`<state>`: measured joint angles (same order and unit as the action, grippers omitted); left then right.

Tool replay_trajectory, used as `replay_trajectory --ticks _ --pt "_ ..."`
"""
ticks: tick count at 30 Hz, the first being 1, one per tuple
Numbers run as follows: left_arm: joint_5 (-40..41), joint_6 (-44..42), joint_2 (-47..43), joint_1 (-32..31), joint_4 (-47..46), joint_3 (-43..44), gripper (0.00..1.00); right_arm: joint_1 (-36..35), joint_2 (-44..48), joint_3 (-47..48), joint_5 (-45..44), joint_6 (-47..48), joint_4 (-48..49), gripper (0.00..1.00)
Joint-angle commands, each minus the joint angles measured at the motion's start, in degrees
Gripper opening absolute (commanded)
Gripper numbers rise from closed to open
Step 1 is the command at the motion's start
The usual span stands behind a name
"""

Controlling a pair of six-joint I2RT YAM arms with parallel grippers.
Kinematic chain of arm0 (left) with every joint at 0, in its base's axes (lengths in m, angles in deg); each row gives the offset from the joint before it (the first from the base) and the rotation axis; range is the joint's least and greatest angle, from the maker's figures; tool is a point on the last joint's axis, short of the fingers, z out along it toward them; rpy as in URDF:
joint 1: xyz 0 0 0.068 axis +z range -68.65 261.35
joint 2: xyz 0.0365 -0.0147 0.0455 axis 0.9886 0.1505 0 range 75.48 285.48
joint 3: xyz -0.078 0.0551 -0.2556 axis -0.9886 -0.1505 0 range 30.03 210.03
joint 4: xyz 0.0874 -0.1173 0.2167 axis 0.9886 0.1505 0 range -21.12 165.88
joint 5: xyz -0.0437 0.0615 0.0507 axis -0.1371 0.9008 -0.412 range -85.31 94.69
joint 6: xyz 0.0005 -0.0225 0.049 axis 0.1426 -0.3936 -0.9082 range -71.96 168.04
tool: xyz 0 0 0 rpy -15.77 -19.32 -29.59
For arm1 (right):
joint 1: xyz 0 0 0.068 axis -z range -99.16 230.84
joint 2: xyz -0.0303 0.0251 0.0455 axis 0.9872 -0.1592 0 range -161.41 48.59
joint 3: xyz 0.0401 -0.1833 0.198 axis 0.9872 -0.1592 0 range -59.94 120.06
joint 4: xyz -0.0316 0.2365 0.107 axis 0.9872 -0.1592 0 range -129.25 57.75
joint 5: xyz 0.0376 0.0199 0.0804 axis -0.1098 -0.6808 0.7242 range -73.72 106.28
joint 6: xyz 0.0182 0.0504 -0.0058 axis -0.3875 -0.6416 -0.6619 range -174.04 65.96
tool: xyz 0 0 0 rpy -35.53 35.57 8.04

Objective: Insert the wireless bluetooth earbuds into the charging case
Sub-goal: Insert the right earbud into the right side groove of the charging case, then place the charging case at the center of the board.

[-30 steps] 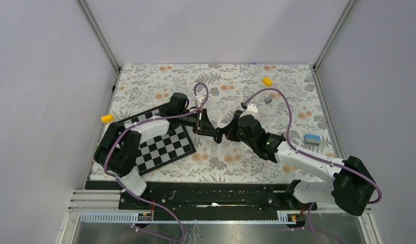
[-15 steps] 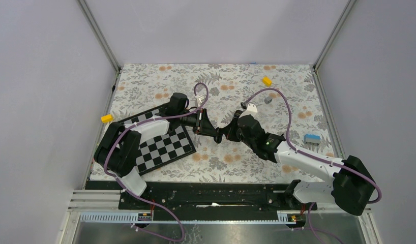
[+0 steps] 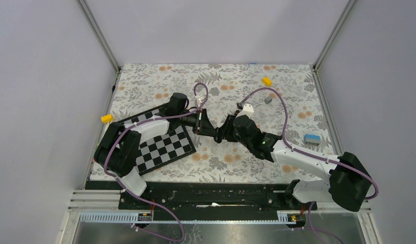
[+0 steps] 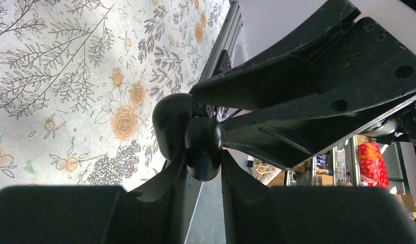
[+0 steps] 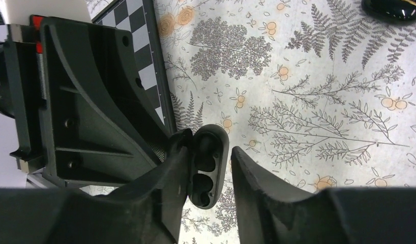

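Observation:
The charging case (image 4: 203, 147) is a small black pebble, and my left gripper (image 4: 203, 163) is shut on it above the table. Its rounded lid half (image 4: 170, 124) stands swung out behind. In the right wrist view the case (image 5: 208, 168) faces me with two dark wells. It sits between the fingers of my right gripper (image 5: 210, 145), against the left finger and apart from the right one, so these jaws are open. Both grippers meet mid-table in the top view (image 3: 216, 133). A glossy black rounded thing (image 5: 394, 7), possibly an earbud, lies on the cloth at the frame's top right.
A checkered board (image 3: 165, 147) lies under the left arm. Yellow blocks sit at the left edge (image 3: 107, 118) and far right (image 3: 267, 81). A small grey piece (image 3: 267, 100) and a blue-grey object (image 3: 311, 138) lie to the right on the floral cloth.
My right gripper has opened its jaws and the right arm has shifted slightly left toward the left gripper. The left arm has stayed put with the case.

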<state>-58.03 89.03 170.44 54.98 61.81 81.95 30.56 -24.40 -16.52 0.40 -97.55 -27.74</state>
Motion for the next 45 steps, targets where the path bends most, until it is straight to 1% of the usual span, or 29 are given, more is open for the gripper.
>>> replay_trajectory --ticks 1,3,11,13,15,18,20,22,24,25,26,27,28,29,30,31,35,37,39,40,43,45 --pt "-0.8 -0.3 -1.2 -0.3 -2.6 0.4 0.00 -0.9 0.7 2.6 -1.1 -0.2 -0.2 0.48" --pt "-0.8 -0.3 -1.1 -0.3 -2.4 0.4 0.00 -0.9 1.8 2.3 -1.6 -0.3 -0.5 0.49" --pt "-0.4 -0.7 -0.7 -0.3 -1.4 0.6 0.00 -0.9 8.7 2.4 -6.4 0.8 -4.1 0.49" --pt "-0.1 -1.4 -0.6 -0.3 -0.3 0.9 0.00 -0.9 11.1 2.2 -8.4 1.2 -7.0 0.50" --pt "0.2 -2.3 -0.6 -0.3 1.0 1.4 0.00 -0.8 13.4 1.7 -11.1 1.9 -8.9 0.54" --pt "0.0 -2.4 -0.4 -0.3 1.1 1.8 0.00 -0.6 15.8 1.0 -16.1 3.1 -14.6 0.63" --pt "0.2 -2.4 0.0 -0.3 1.1 2.2 0.00 0.1 17.5 0.0 -18.4 2.6 -18.3 0.66" --pt "0.8 -2.4 1.1 -0.3 1.1 2.8 0.00 1.4 20.1 -2.2 -18.7 2.1 -20.1 0.67" --pt "2.2 -1.9 3.8 -0.3 0.3 4.6 0.00 3.7 23.6 -5.0 -17.0 1.6 -20.7 0.67" --pt "2.7 0.2 7.0 -0.3 -1.9 6.0 0.00 5.9 26.0 -6.4 -15.9 1.2 -20.8 0.67" --pt "1.9 3.9 8.8 -0.3 -5.1 7.1 0.00 7.7 27.0 -7.6 -14.7 1.0 -21.0 0.67" --pt "0.6 9.1 11.4 -0.3 -13.5 8.0 0.00 9.7 28.6 -8.5 -13.5 0.9 -21.4 0.67" --pt "0.0 14.4 14.3 -0.2 -18.4 8.9 0.00 11.3 29.9 -9.1 -12.6 0.9 -22.1 0.67" --pt "-0.1 18.8 17.9 -0.1 -25.6 10.4 0.00 12.4 31.3 -9.3 -11.9 0.9 -23.1 0.67" --pt "0.1 21.3 20.5 0.0 -28.6 12.3 0.00 13.2 31.9 -9.4 -11.7 1.1 -24.2 0.68" --pt "0.6 22.0 23.3 0.1 -29.1 15.0 0.00 13.5 32.3 -9.4 -11.9 1.4 -25.4 0.68" --pt "2.3 19.9 31.6 0.3 -24.8 26.7 0.00 13.7 34.1 -11.8 -12.0 0.3 -27.6 0.69" --pt "3.9 16.3 33.5 0.7 -20.0 30.5 0.00 13.7 35.7 -13.1 -11.5 -1.0 -28.2 0.69" --pt "5.6 12.1 35.5 1.1 -13.0 33.9 0.00 13.8 37.3 -14.4 -11.5 -2.3 -28.6 0.70" --pt "5.9 10.6 36.4 1.5 -10.2 35.2 0.00 13.9 38.1 -14.7 -11.5 -2.6 -28.9 0.70" --pt "7.2 7.0 37.8 2.5 -5.6 36.4 0.00 13.8 38.7 -14.5 -12.3 -2.5 -30.1 0.70" --pt "8.8 2.4 38.3 3.3 0.1 37.4 0.00 13.9 38.4 -14.0 -13.0 -1.9 -30.7 0.70"
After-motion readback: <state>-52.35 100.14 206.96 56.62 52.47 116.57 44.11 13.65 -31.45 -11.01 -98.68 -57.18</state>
